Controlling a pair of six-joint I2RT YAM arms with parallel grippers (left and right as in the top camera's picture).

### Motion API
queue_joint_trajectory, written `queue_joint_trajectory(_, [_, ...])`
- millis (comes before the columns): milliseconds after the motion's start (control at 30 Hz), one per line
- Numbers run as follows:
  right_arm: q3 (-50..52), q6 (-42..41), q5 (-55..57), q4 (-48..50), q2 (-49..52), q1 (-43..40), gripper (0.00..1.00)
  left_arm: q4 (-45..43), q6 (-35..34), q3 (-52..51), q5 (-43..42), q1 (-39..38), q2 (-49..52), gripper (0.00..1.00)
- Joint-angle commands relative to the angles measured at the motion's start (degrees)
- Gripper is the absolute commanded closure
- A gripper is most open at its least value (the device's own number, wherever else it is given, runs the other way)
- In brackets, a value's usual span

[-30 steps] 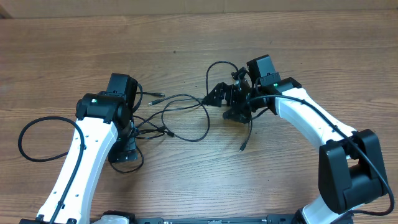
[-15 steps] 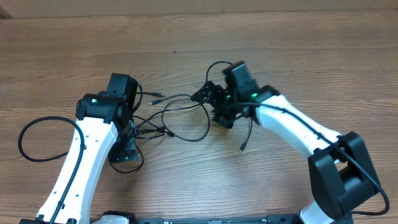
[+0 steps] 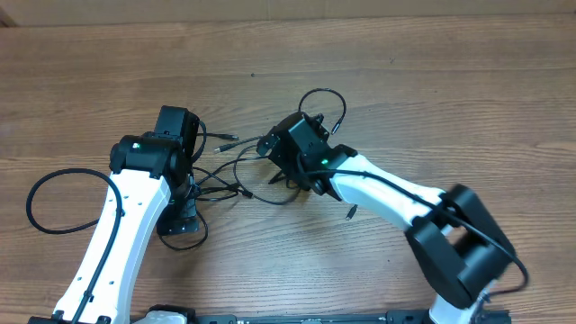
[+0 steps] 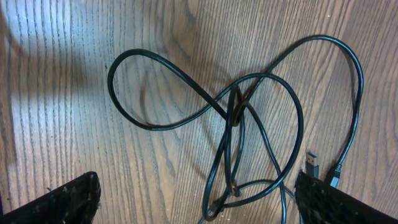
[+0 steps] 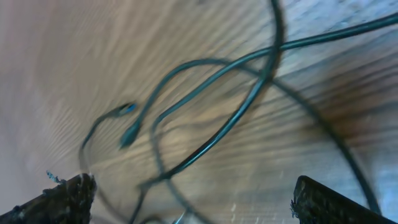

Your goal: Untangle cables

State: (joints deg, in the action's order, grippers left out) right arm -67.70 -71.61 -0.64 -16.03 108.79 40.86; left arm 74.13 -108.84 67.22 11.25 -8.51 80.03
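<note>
cables [image 5: 277, 46]: blurred in your right wrist view
left wrist view: loops cut off at bottom edge
overhead: right gripper [image 3: 286, 148] hides crossings

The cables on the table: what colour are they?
Black; the cables show best in the left wrist view.

Brown wood-grain table [image 3: 468, 81] under a tangle of thin black cables [image 4: 233, 112].
The cords lie flat on the boards near the table's middle in loose, overlapping loops that cross at one tight bunch. A small silvery plug tip [image 4: 313, 163] rests on the wood, and a dark plug tip [image 3: 349, 213] lies apart toward the right.
</note>
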Motion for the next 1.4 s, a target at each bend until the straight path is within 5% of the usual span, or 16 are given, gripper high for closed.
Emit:
queue_joint_trajectory(0, [0.2, -2.1, -1.7, 3.0, 4.0, 0.0, 0.00, 0.2, 1.3, 1.2, 1.2, 0.2, -1.4, 0.00])
queue_joint_trajectory(333, [0.2, -2.1, -3.9, 7.1, 5.4, 0.0, 0.00, 0.2, 1.3, 1.2, 1.2, 0.2, -1.4, 0.00])
queue_joint_trajectory(433, [0.2, -2.1, -1.8, 7.0, 5.5, 0.0, 0.07, 0.2, 1.3, 1.2, 1.2, 0.2, -1.4, 0.00])
queue_joint_trajectory(600, [0.2, -2.1, -0.9, 7.2, 7.1, 0.0, 0.27, 0.2, 1.3, 1.2, 1.2, 0.2, -1.4, 0.00])
queue_joint_trajectory(833, [0.2, -2.1, -0.9, 10.3, 10.5, 0.1, 0.38, 0.2, 1.3, 1.2, 1.2, 0.2, -1.4, 0.00])
queue_joint_trajectory(1033, [0.2, -2.1, -0.9, 11.2, 11.5, 0.1, 0.72, 0.2, 1.3, 1.2, 1.2, 0.2, -1.4, 0.00])
queue_joint_trajectory(1133, [0.2, -2.1, -1.4, 11.2, 11.5, 0.1, 0.96, 0.2, 1.3, 1.2, 1.2, 0.2, -1.4, 0.00])
queue_joint_trajectory(1367, [0.2, -2.1, -3.6, 11.3, 11.4, 0.1, 0.96, 0.2, 1.3, 1.2, 1.2, 0.2, -1.4, 0.00])
